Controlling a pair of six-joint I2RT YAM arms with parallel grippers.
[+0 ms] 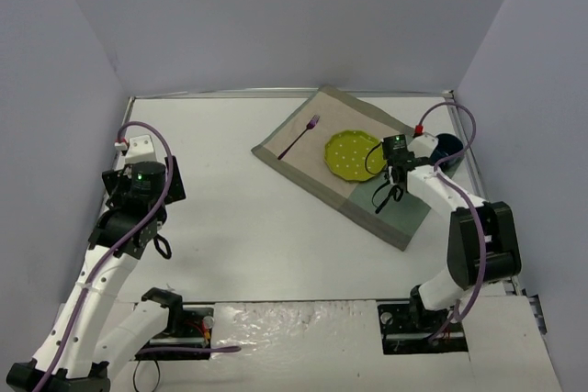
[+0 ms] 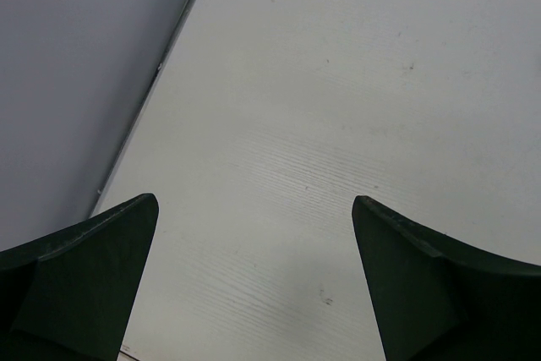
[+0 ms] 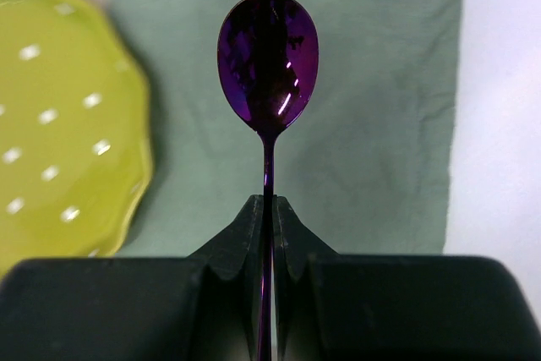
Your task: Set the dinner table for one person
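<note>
The white dinner table (image 1: 257, 227) carries a beige-and-green placemat (image 1: 303, 164) at the back right. On it lie a yellow-green dotted plate (image 1: 352, 153) and a purple fork (image 1: 299, 138) to the plate's left. My right gripper (image 1: 397, 172) is shut on a purple spoon (image 3: 268, 57), held above the mat's green strip (image 3: 372, 124) just right of the plate (image 3: 59, 116). My left gripper (image 2: 254, 209) is open and empty over bare table (image 2: 321, 124) at the left side (image 1: 138, 195).
A dark blue bowl or cup (image 1: 448, 146) stands on the mat at its right corner, behind the right arm. Grey walls close in the table on three sides. The table's metal edge (image 2: 152, 90) shows in the left wrist view.
</note>
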